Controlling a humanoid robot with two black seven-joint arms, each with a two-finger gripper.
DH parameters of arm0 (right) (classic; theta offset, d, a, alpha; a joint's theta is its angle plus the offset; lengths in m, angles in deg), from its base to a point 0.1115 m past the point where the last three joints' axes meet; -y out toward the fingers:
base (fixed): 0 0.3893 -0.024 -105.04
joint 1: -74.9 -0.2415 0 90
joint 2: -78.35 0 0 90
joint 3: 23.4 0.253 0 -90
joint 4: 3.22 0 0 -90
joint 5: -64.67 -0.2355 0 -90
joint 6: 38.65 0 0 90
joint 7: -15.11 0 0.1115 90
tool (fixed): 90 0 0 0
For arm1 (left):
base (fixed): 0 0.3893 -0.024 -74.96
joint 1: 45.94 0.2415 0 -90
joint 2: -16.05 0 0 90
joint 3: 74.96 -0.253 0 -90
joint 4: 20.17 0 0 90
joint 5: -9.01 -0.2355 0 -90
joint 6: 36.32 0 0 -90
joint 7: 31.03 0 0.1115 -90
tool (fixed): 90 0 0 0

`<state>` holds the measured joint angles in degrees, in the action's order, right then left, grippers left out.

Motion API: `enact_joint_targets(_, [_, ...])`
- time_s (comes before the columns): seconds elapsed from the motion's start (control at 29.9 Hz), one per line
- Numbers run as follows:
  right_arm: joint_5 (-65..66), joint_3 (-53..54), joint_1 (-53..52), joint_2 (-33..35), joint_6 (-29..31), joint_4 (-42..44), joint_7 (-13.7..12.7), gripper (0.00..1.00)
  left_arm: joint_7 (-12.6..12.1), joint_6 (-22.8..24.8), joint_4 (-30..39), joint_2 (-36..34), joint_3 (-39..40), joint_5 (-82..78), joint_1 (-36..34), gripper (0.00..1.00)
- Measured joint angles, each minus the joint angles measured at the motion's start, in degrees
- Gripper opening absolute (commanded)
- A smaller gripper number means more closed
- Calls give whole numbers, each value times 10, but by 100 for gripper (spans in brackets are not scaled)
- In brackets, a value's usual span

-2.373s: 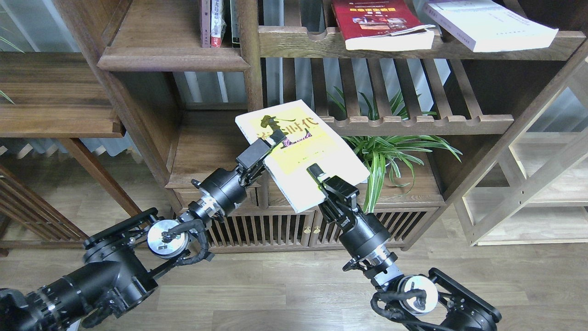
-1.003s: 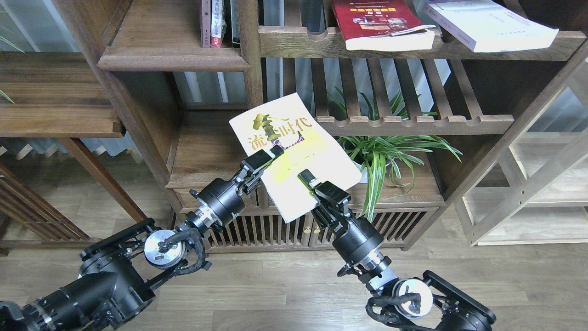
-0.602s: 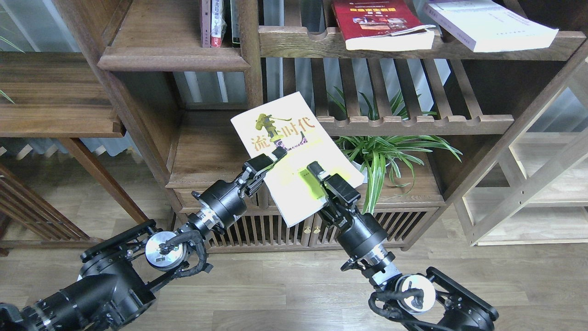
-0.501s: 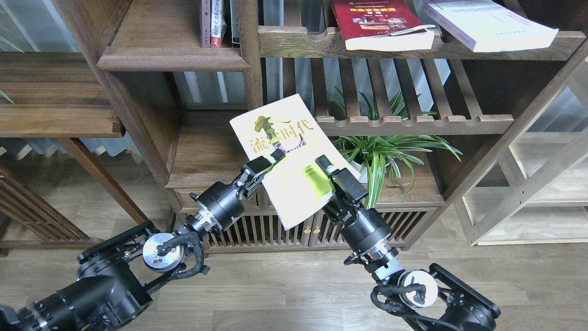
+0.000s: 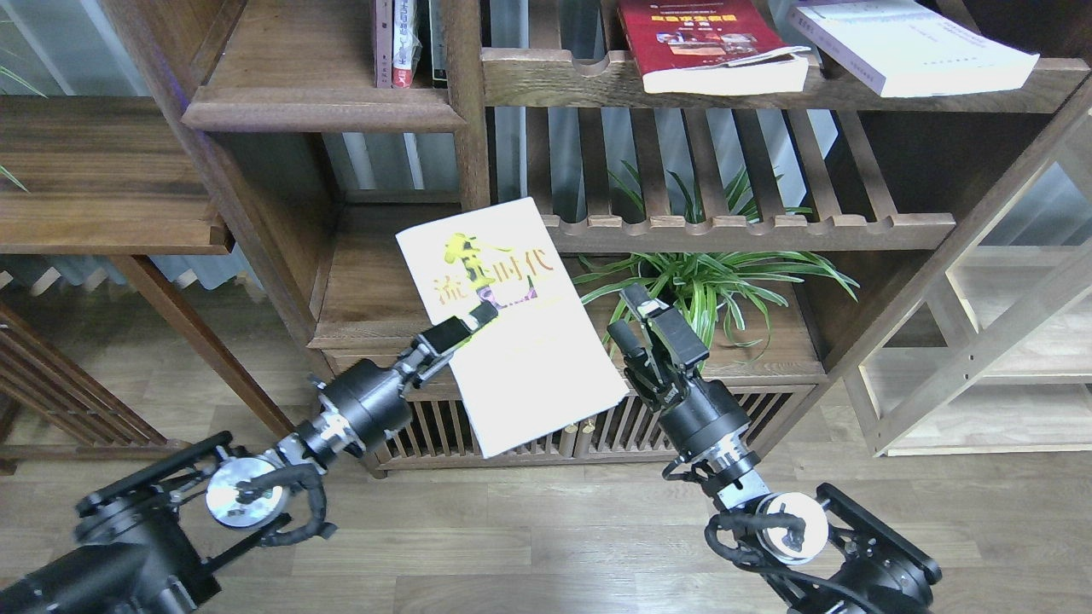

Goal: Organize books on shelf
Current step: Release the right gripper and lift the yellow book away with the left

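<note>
Potted plant (image 5: 708,281) behind yellow-green book (image 5: 512,328).

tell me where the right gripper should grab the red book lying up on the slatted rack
Best bet: the red book lies flat, and its near edge sticks out a little past the rack's front rail, pages showing. The right gripper, now open and empty, could come from the front and below, one finger over the cover and one under that overhang, clear of the white book beside it.

Left claw (image 5: 472,321) apparently grips yellow book (image 5: 512,328); right claw (image 5: 641,321) apart.
</note>
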<state>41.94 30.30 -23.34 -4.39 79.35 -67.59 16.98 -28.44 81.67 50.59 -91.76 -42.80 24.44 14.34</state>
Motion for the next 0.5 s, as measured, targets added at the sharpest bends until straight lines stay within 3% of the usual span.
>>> enact_joint_targets(0.5, [11,-9,-37,-3,0,55,0,87,-1,0,156,-133,178,-206,43,0])
